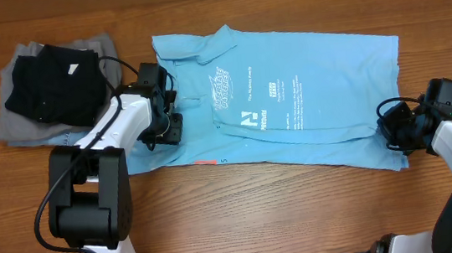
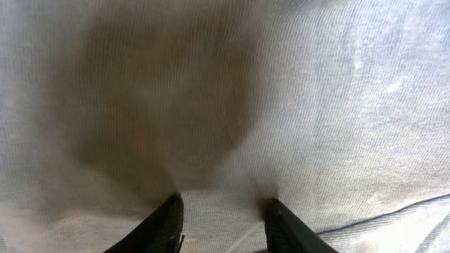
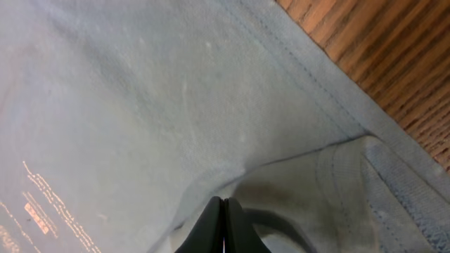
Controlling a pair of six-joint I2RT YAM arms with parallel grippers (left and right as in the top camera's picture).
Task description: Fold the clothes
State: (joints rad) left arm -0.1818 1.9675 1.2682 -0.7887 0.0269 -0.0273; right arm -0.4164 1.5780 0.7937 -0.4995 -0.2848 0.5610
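Across the wooden table a sky-blue shirt lies spread flat, collar toward the far left and hem toward the right, its white and dark lettering facing up. Off its left end, on the far-left part of the table, a black garment sits on top of a grey garment. The left gripper is down on the shirt's left side, just below the collar near the sleeve. From the left wrist camera its two dark fingers stand partway apart with their tips sunk into pale cloth that fills the whole view. I cannot tell whether a fold is pinched between them or the tips merely press on the fabric. The right gripper sits at the shirt's near right corner, by the hem. Its wrist view shows the fingers brought fully together, no gap between them, with the blue cloth puckered into a crease that runs out from their tips, but they hold none of the shirt. Just beside those fingers the stitched hem runs diagonally, with bare wood beyond it. A small orange tag shows at the shirt's near edge.
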